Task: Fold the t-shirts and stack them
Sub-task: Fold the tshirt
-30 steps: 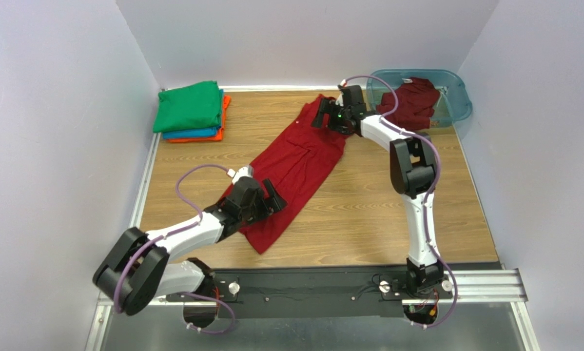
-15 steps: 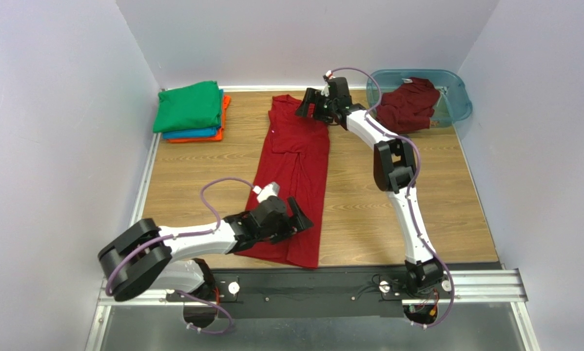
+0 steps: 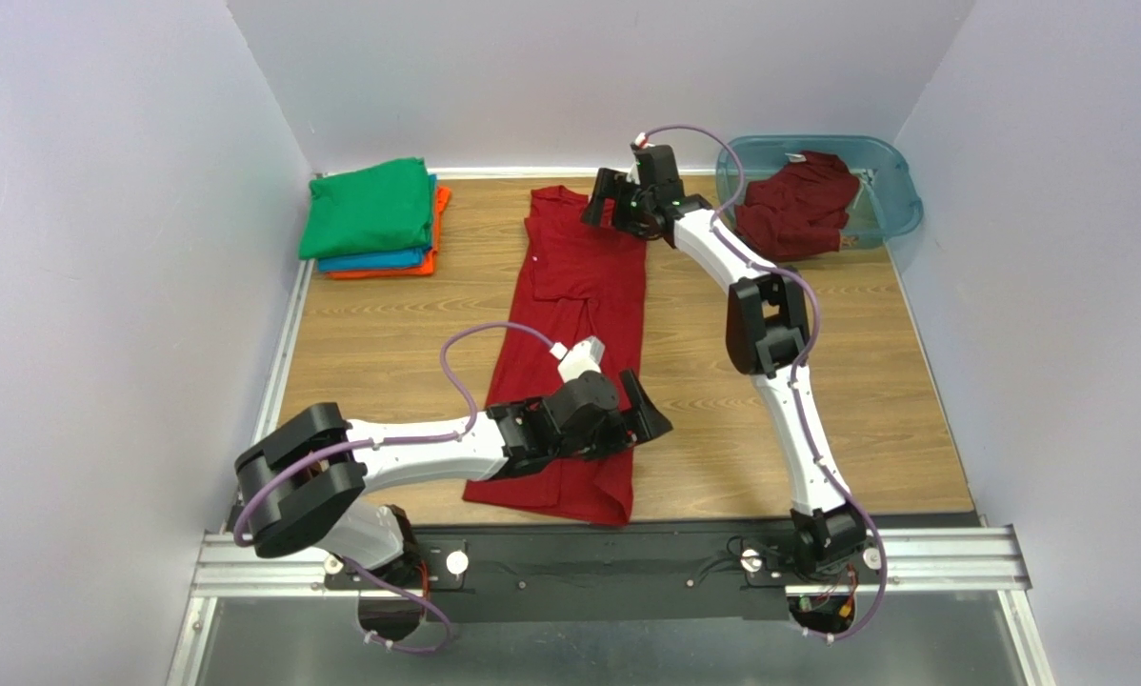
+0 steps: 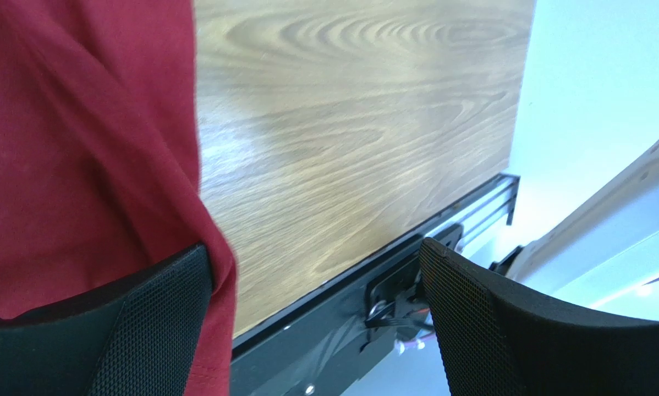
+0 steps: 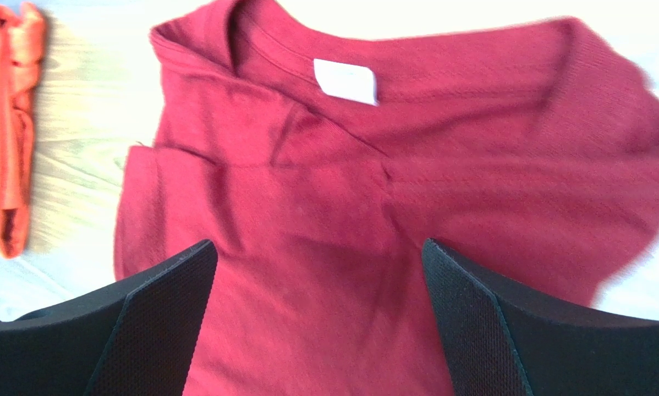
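Tabletop [image 3: 848, 400] of wood grain carries a dark red t-shirt [image 3: 569, 329], spread flat down its middle with the collar at the far end and the hem by the arms' mounting rail.

To the left of that shirt's collar end, well apart from it, sits a folded stack: a green t-shirt [image 3: 369, 207] on top, a blue t-shirt [image 3: 376, 262] under it and an orange t-shirt [image 3: 438, 215] at the bottom.

To the right of the collar end stands a teal tub [image 3: 891, 179], and a second dark red t-shirt [image 3: 798, 200] lies crumpled inside it.

The right gripper [image 3: 608, 205] hangs over the spread shirt's collar, jaws wide apart and gripping nothing; its wrist view shows the cloth [image 5: 374, 247] lying loose between the fingers.

The left gripper [image 3: 648, 412] is at the shirt's near right corner, jaws likewise spread and holding nothing. One finger [image 4: 143, 330] lies against the fabric's edge [image 4: 77, 148]; the other is over bare wood.

A white label [image 5: 345, 82] shows inside the collar.
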Motion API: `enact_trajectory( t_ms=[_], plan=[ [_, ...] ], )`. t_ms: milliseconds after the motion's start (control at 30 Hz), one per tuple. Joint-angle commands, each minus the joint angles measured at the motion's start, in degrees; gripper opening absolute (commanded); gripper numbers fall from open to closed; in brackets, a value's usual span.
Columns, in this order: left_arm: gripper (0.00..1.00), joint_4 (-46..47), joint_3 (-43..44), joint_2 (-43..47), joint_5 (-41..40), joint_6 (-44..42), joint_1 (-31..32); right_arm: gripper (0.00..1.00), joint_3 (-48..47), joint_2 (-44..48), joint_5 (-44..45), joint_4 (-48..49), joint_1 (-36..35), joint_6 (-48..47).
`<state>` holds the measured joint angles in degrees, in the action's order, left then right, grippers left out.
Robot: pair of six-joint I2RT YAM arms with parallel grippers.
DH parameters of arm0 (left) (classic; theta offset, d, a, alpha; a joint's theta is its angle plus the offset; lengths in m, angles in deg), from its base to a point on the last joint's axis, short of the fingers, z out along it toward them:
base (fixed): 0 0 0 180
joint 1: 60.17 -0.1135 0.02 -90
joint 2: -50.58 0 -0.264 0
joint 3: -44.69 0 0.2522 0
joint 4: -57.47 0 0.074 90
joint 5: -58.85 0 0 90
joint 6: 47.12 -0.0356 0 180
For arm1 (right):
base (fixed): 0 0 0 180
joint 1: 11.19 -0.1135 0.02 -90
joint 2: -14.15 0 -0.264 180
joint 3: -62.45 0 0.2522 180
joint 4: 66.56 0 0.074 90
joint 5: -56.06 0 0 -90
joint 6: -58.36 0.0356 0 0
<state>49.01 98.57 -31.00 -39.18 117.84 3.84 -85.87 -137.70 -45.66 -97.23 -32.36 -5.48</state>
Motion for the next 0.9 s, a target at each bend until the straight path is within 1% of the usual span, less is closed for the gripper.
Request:
enact_trajectory(
  t_ms=[0,33,133,167,200,267,300,333,400,433,467,533,567,600,633,700,767,867],
  plan=[
    [0.98,-9.8,2.4,2.7,-6.4,-1.8,0.6,1.0,3.8,8.1,5.7,-5.1,-0.1,-3.4],
    [0.98,-13.9,2.1,4.8,-8.0,-1.2,0.6,1.0,4.9,9.4,7.5,-5.7,-0.1,-4.3],
    [0.98,-19.7,-0.3,10.5,-10.8,1.3,0.6,1.0,8.7,14.5,9.4,-6.9,-0.1,-5.7],
    [0.98,-21.3,-2.7,12.0,-11.9,3.2,0.6,1.0,9.7,15.5,10.1,-7.5,-0.1,-5.8],
    [0.98,-24.5,-3.6,15.1,-12.4,4.0,0.6,1.0,12.2,16.5,10.0,-7.8,-0.1,-6.1],
    [0.98,-29.4,-5.8,18.0,-13.8,6.2,0.6,1.0,15.3,20.1,8.7,-8.4,-0.1,-5.9],
    [0.98,-30.9,-6.5,20.8,-14.4,6.9,0.6,1.0,18.7,22.8,7.8,-8.5,-0.3,-5.9],
    [0.98,-32.0,-7.0,22.2,-14.9,7.0,0.5,1.0,20.9,22.8,7.2,-8.6,-0.3,-5.8],
    [0.98,-36.1,-8.4,25.7,-17.1,9.1,0.3,1.0,24.9,27.1,6.9,-8.6,-1.5,-5.6],
    [0.98,-38.5,-9.3,26.8,-18.6,10.1,0.2,1.0,29.3,30.0,6.9,-8.5,-3.2,-5.8],
    [0.98,-39.2,-9.8,28.0,-19.2,10.9,-0.1,1.0,31.4,31.3,7.0,-8.5,-4.3,-6.0],
    [0.98,-39.1,-11.1,32.1,-20.2,11.4,-0.5,1.0,36.3,33.5,7.8,-8.5,-6.2,-4.5],
    [0.98,-37.4,-12.9,35.0,-20.6,10.4,-1.2,1.0,40.2,34.9,7.9,-8.4,-7.7,-3.4],
    [0.98,-36.1,-13.7,35.0,-20.6,10.4,-1.8,1.0,41.6,35.1,7.6,-8.3,-8.3,-2.6],
    [0.98,-32.8,-15.6,37.7,-20.0,8.2,-2.3,1.0,42.6,35.1,7.4,-8.3,-9.1,-1.1],
    [0.98,-29.5,-17.3,40.7,-19.2,5.6,-3.9,1.0,45.2,34.7,7.9,-8.1,-9.8,-0.3],
    [0.98,-25.0,-19.5,41.2,-16.8,2.6,-5.1,1.0,46.1,33.7,8.5,-7.7,-10.7,0.3],
    [0.98,-20.4,-21.1,38.6,-13.2,-1.3,-8.4,1.0,46.1,30.7,8.1,-7.6,-11.0,0.8]
  ],
)
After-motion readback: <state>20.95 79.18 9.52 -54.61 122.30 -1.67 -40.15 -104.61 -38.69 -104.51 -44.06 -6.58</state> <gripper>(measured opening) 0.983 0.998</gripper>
